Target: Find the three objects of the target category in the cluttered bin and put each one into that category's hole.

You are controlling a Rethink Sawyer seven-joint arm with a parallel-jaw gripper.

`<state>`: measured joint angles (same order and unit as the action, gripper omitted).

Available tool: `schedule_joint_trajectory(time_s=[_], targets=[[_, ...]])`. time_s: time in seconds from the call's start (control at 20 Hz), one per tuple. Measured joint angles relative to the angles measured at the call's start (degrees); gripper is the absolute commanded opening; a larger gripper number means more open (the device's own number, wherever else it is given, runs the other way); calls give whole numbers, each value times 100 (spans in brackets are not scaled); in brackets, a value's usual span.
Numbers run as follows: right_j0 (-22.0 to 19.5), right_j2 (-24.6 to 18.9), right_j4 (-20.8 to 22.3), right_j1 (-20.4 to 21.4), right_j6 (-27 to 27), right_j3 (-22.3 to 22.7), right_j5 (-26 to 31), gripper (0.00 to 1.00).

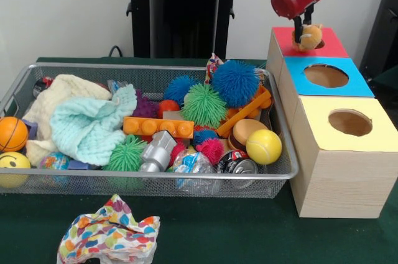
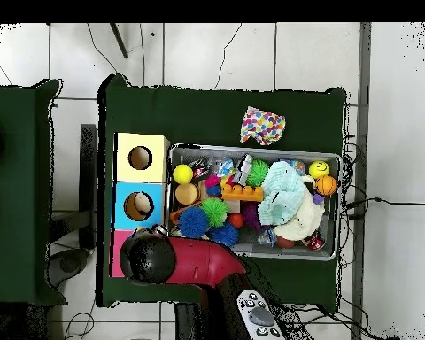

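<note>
My gripper (image 1: pixel 303 30) hangs over the red-topped box (image 1: pixel 287 41) at the far right and is shut on a tan-brown plush animal (image 1: pixel 310 38). The plush hangs right at the round hole (image 1: pixel 321 45), covering most of it. In the overhead view my arm's head (image 2: pixel 149 258) hides the gripper, the plush and the hole; only a strip of the red top (image 2: pixel 121 254) shows. The wire-mesh bin (image 1: pixel 155 68) lies to the left, full of clutter; it also shows in the overhead view (image 2: pixel 251 149). No yellow duck or striped tiger shows in the bin.
The blue-topped box (image 1: pixel 348 85) and the yellow-topped box (image 1: pixel 379 135) stand in a row in front of the red one. The bin holds spiky pom balls (image 1: pixel 235 82), knitted cloths (image 1: pixel 90 128), an orange brick (image 1: pixel 158 127), a yellow ball (image 1: pixel 263 146) and a can (image 1: pixel 237 164). A crumpled patterned cloth (image 1: pixel 109 238) lies before the bin.
</note>
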<state>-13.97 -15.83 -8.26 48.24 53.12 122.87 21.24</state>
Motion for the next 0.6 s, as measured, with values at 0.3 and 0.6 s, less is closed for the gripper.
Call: schedule_joint_trajectory(time_s=[0.3, 0.6], targets=[[189, 130, -188, -156, 68, -4, -159, 0], [413, 317, -517, -152, 253, -6, -159, 0]])
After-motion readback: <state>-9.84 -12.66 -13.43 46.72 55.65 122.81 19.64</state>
